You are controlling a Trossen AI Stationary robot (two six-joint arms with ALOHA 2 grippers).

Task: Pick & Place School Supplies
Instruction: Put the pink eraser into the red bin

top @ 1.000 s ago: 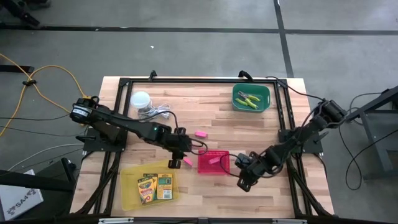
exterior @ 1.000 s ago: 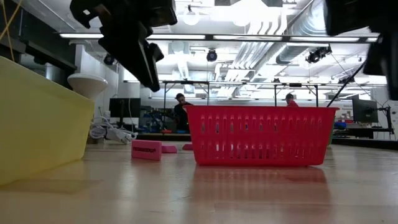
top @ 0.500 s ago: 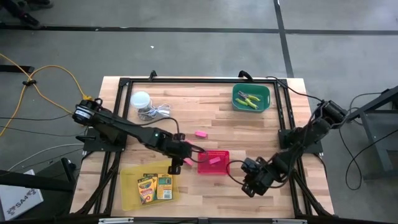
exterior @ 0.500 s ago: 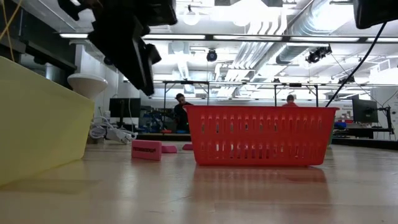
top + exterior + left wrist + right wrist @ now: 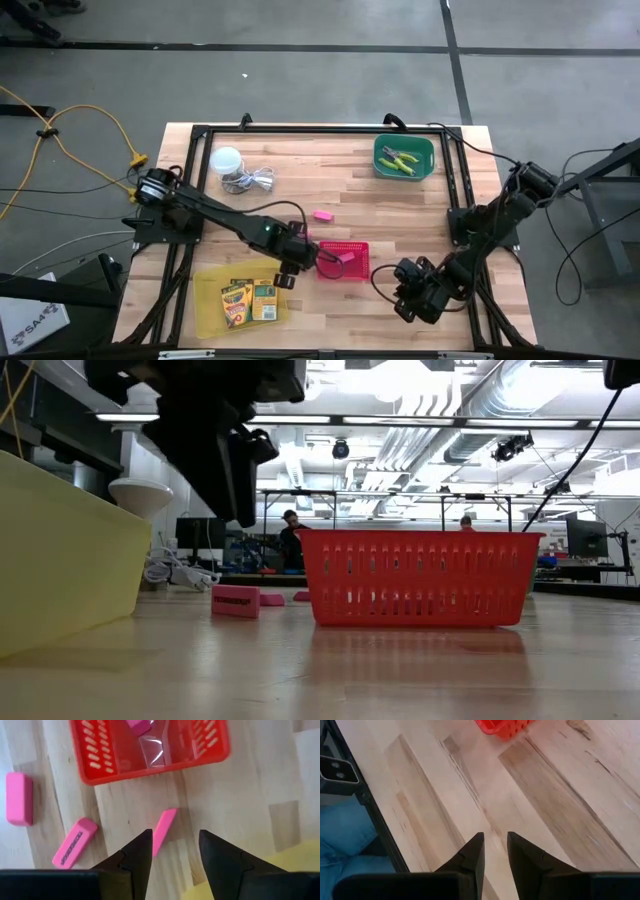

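The left tool [image 5: 175,851] hangs over the wooden surface [image 5: 340,190] with its two dark fingers moderately spread and nothing between them. Its wrist view shows what the high view hides under the arm: a pink eraser block [image 5: 162,831] lying just ahead of the finger gap, a second block [image 5: 74,843] off to one side with dark lettering on its face, and a third [image 5: 19,799] farther out. Beyond the fingertips sits the red slotted plastic basket [image 5: 150,755], holding another pink eraser [image 5: 138,725] on its glossy floor. A corner of the yellow tray [image 5: 270,870] shows beside the tool.

From above, the left tool [image 5: 290,262] sits between the yellow tray [image 5: 208,300] and the basket [image 5: 345,270]. Three yellow-and-green crayon boxes [image 5: 250,300] lie flat in that tray. The third block [image 5: 322,215] lies apart on the planks, and lime-green-handled tools [image 5: 400,160] rest in the green tray [image 5: 428,160] well away at the far edge. A white round object [image 5: 227,160] with coiled cable stands beyond the left arm.

The low view also shows the basket's perforated wall [image 5: 420,580] and a lettered eraser [image 5: 236,601] beside it.

The right tool [image 5: 494,851], fingers nearly together and empty, hovers over bare pale planks, the basket's corner [image 5: 502,727] far ahead of it; in the high view the right tool [image 5: 412,300] is near the surface's front edge.
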